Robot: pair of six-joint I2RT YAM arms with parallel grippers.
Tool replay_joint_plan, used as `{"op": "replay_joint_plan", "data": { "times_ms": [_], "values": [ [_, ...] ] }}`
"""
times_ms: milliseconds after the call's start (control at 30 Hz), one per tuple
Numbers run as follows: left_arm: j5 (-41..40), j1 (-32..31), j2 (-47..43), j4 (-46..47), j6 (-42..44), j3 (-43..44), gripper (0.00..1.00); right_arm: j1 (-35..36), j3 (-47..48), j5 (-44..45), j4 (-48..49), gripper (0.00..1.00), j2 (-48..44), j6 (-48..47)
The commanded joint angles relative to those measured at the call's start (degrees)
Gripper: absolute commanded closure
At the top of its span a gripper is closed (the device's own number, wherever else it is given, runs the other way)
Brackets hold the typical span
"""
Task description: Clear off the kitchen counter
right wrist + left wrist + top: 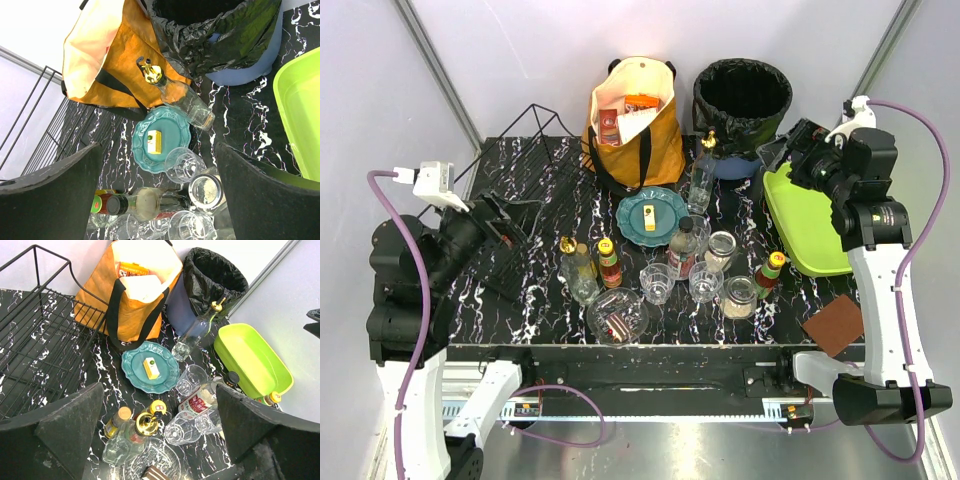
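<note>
On veined black kitchen counter (540,310): scalloped teal plate (670,205) (round, glossy).

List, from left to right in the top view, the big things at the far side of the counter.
Black wire rack → orange bag → bin with black liner → lime-green tray.

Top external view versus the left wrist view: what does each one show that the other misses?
Only the top view shows the left arm and right arm whole, plus a brown square near the front right corner of the kitchen counter. Only the left wrist view shows its own fingers close up, spread wide. Both show that counter, the wire rack, orange bag, lined bin, lime-green tray and teal plate with a yellow block.
</note>
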Motion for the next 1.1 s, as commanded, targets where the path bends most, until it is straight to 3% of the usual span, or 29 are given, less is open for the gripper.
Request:
{"op": "replay_joint_plan", "data": {
  "times_ms": [0,267,433,567,933,1067],
  "values": [
    [2.35,-0.16,-1.06,4.80,1.22,-0.77,0.01,0.11,-0.22,0.12,1.33,0.02,-1.27,-0.82],
    [1.46,-0.25,-2.12,3.32,4.99,-4.90,0.01,0.11,-0.31,-0.76,0.10,0.02,-0.74,-0.47],
    [14.89,-2.53,-3.09,3.40,9.91,-11.83,0.01,0.11,-1.27,-1.64,0.01,0.02,-0.48,0.23],
    [19.04,-4.29,-5.45,4.81,11.76,-18.34,0.01,0.02,-2.07,-1.99,0.18,0.02,-0.48,0.41],
    [7.89,-5.96,-10.20,16.93,14.22,-31.44,0.01,0.02,-3.03,-1.38,0.88,0.02,-0.04,0.93],
    [9.55,-6.05,-13.01,24.57,13.79,-36.27,0.01,0.11,-2.77,-1.03,0.97,0.02,0.22,0.41]
  ]
}}
